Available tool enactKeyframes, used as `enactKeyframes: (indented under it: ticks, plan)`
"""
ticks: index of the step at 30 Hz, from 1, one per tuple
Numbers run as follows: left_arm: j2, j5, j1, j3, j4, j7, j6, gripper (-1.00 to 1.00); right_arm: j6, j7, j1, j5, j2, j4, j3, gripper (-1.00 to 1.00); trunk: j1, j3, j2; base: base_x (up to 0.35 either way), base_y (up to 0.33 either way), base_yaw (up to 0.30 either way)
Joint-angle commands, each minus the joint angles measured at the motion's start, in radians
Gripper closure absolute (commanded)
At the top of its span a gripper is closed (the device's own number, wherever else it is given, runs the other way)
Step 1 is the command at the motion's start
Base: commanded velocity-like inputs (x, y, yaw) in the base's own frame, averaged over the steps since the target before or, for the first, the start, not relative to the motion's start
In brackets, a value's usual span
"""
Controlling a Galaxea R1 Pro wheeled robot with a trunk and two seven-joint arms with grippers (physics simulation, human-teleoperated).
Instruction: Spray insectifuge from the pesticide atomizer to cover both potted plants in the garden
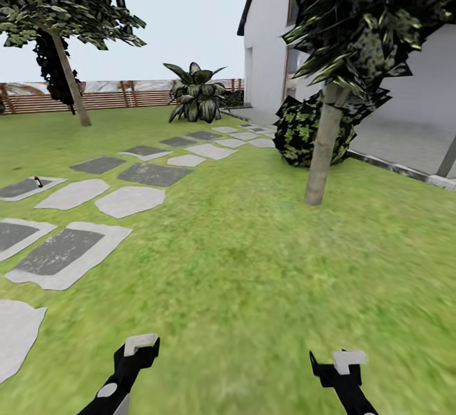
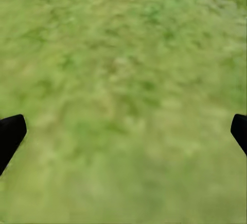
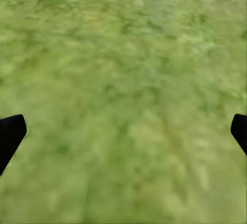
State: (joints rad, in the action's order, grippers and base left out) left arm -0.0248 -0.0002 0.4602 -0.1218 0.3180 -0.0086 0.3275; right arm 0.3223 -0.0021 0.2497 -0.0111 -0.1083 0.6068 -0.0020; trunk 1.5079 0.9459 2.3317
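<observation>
While both arms hang low over the lawn (image 1: pixel 253 263), the left gripper (image 1: pixel 140 346) points forward, fingers (image 2: pixel 10 134) spread wide with only grass between them. Far off to the left, the pesticide atomizer (image 1: pixel 38 181) lies on a dark stepping stone (image 1: pixel 25 188), well apart from either gripper. The right gripper (image 1: pixel 339 364) matches, fingers (image 3: pixel 10 134) spread, holding nothing.

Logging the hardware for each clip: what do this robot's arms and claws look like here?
In the head view both arms are glossy black. The left claw and right claw each end in a pale grey, squared bracket-like tip. The left arm carries a round grey disc marking. In each wrist view, black fingers taper to blunt ends. No cables are visible.
</observation>
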Motion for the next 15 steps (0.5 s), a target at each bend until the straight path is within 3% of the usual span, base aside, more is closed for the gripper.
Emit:
enactKeyframes:
  ticks: [1,7,15]
  plan:
    - [0.0,0.002,0.0,-0.004,-0.002,-0.001,0.004,-1.0,0.003,-0.001,0.0,-0.002,0.0,-0.005,-0.001,-1.0,0.0,0.001,0.0,0.16,0.266,0.212]
    - [-0.001,0.002,-0.012,-0.006,-0.003,-0.001,0.008,-1.0,0.003,-0.001,0.0,-0.003,0.001,-0.029,0.004,-1.0,0.0,0.001,0.0,0.109,0.229,0.254]
    - [-0.004,0.002,-0.034,-0.008,-0.001,-0.001,0.011,-1.0,0.003,-0.001,0.0,-0.003,0.003,-0.045,0.006,-1.0,0.0,0.001,0.0,0.01,0.022,0.272]
